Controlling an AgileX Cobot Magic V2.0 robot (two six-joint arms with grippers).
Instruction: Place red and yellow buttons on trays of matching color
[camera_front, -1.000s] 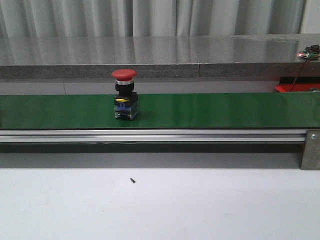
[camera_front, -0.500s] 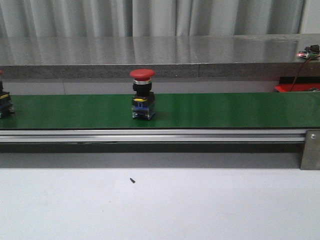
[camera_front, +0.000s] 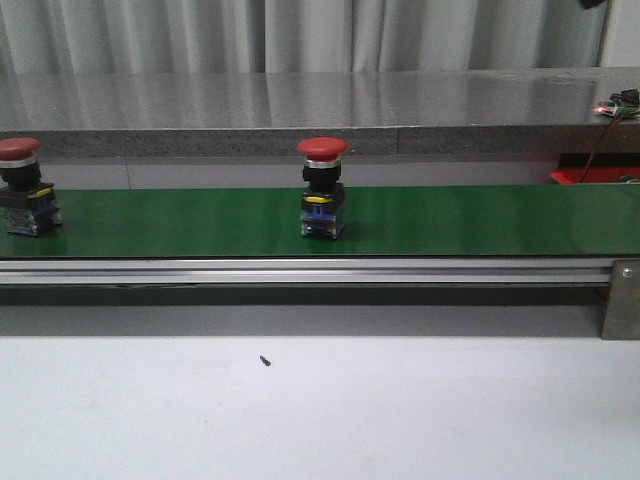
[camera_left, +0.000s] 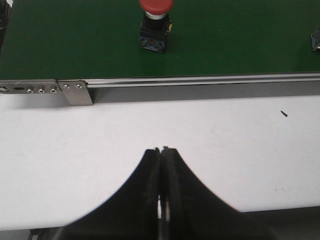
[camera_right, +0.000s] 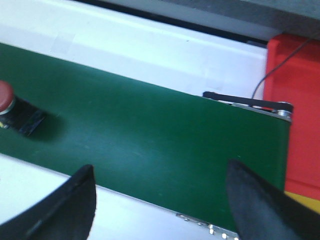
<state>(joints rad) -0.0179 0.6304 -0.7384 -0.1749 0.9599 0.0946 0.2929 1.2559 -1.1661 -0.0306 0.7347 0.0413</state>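
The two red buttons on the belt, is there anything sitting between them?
No. In the front view, only bare green belt runs between the left button and the middle button.

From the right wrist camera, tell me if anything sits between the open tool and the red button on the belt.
Nothing visible does. Between the right tool and the red button lies only bare green belt. The red tray sits beyond the belt's far end, away from that path.
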